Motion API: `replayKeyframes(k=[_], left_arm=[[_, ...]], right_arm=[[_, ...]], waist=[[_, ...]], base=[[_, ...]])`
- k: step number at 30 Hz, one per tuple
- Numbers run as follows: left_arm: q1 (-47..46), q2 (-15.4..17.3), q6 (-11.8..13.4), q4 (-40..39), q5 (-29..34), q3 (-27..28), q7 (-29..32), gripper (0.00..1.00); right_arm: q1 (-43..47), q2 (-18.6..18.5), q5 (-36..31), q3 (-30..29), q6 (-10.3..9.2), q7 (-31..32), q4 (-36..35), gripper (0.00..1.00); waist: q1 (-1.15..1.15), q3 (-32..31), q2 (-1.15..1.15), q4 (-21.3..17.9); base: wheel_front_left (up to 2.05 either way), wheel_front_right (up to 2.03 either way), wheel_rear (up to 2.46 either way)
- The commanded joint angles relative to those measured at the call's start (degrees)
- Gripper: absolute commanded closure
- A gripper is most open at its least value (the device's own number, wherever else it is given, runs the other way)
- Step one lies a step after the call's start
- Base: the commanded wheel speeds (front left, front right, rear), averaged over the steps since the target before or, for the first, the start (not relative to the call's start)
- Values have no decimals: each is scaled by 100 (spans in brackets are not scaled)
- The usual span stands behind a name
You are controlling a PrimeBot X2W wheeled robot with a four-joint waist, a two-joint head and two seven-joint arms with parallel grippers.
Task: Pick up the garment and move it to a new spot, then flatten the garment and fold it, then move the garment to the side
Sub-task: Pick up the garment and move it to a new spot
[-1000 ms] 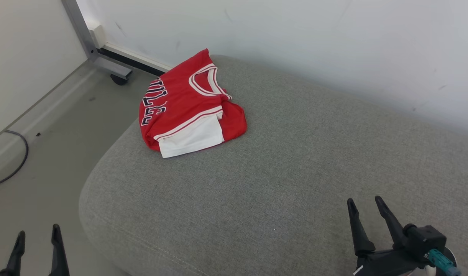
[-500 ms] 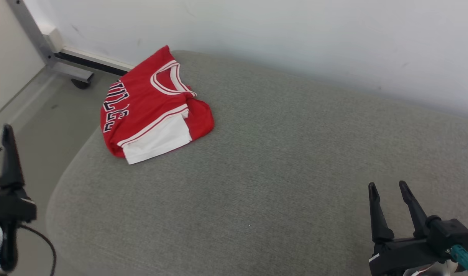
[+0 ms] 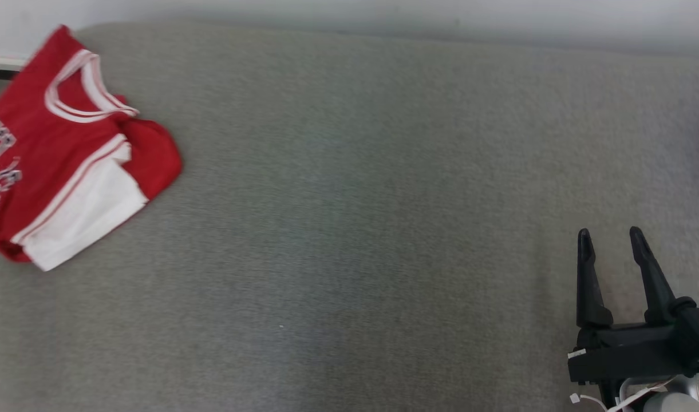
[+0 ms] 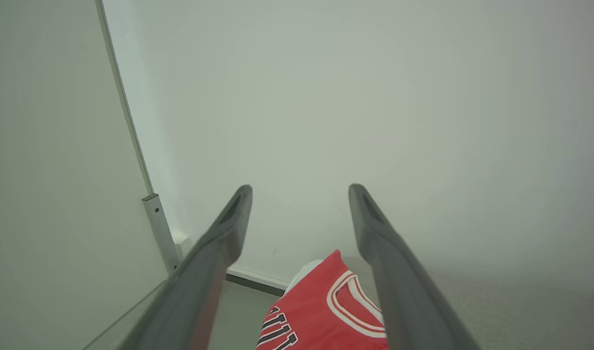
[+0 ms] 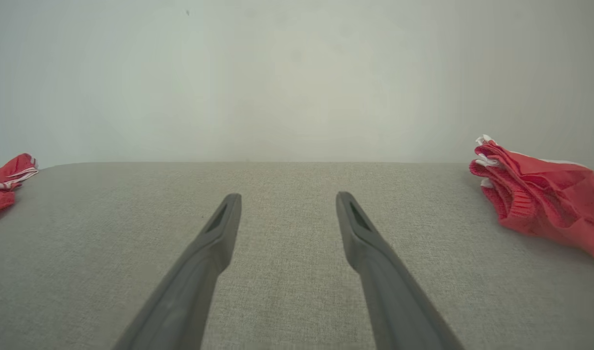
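Observation:
A red jersey (image 3: 68, 166) with white trim and a white panel lies folded on the grey cushion (image 3: 355, 200) at its far left. In the left wrist view that jersey (image 4: 321, 311) shows low between the fingers, with my left gripper (image 4: 300, 188) open and held in the air above it, pointing at the wall. My right gripper (image 3: 609, 232) stands open at the lower right, far from the jersey, with nothing between its fingers. The right wrist view has my right gripper (image 5: 289, 196) over bare cushion, the jersey's edge (image 5: 5, 184) at far left and a crumpled red garment (image 5: 540, 204) at far right.
A white wall (image 3: 383, 11) runs along the back of the cushion. A grey metal frame post (image 4: 156, 228) stands in the corner to the left of the jersey, above a strip of floor (image 4: 238, 316).
The camera has swung right, so the jersey now sits at the picture's left edge. The left gripper has passed out of the head view. Both grippers stay open.

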Motion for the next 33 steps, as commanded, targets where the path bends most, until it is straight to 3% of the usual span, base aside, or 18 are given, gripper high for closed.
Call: replayKeyframes(k=[1,11,15,24,31,32,33], left_arm=[[-217,140,7,166,-121,-98,32,0],[-779,561,7,1378,-819,-818,660,0],[-831,588,9,1722,-1082,-1082,1027,0],[-1050,681,8,2398,-1895,-1705,2493,0],[-1164,659,8,2770,-2064,-2056,2760,0],[-1171,617,8,2831,-2126,-2081,2785,2],[-1177,609,8,2910,-2135,-2089,2709,48]], right_arm=[[-61,40,-74,-13,-14,13,-112,0],[30,73,-206,-87,-14,244,-711,0],[37,74,-227,-98,-14,305,-812,0],[36,74,-249,-73,-14,448,-984,0],[36,74,-286,-85,-14,538,-1094,0],[23,74,-292,-78,-14,546,-1105,0],[-2,74,-298,-60,-14,556,-1108,0]], waist=[[-1,963,-1,-947],[-1,1146,-1,-1160],[-1,1139,-1,-1167],[-1,1122,-1,-1202],[-1,1152,-1,-1187],[-1,1151,-1,-1182],[-1,1151,-1,-1182]], base=[[0,0,0],[0,0,0],[0,0,0],[0,0,0],[0,0,0],[0,0,0],[0,0,0]])
